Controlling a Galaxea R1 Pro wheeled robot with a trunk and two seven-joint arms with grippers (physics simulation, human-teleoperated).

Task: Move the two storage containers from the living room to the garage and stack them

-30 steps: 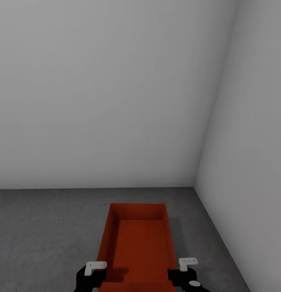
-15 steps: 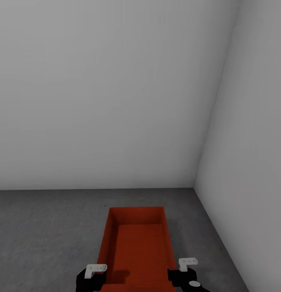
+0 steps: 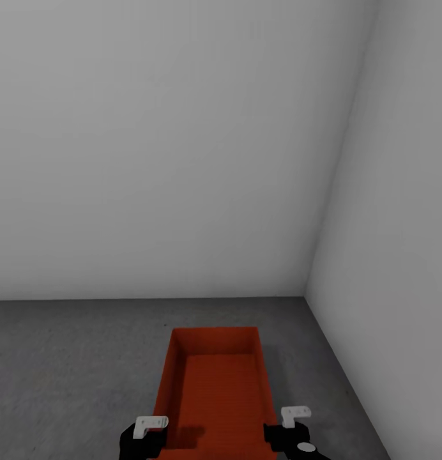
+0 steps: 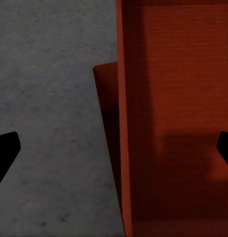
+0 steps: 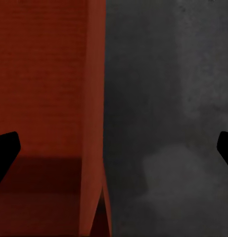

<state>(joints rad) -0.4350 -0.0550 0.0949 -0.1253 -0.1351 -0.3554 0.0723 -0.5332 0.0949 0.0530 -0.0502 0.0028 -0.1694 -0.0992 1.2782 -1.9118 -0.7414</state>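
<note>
Left gripper point(image 3: 158, 427), right gripper point(image 3: 286, 418), spread, straddling container point(image 3: 214, 383) walls

back wall point(image 3: 170, 147) plain white-grey | side wall point(image 3: 400, 243) meets it at corner

Container point(image 3: 211, 390) on floor point(image 3: 68, 358), near the corner, walls point(image 3: 170, 147) behind and right

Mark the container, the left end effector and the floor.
container point(image 3: 218, 390): head view, inner bottom.
left end effector point(image 4: 114, 148): left wrist view, midway between fingertips, open astride the wall.
floor point(image 3: 68, 358): head view, bare concrete.
</note>
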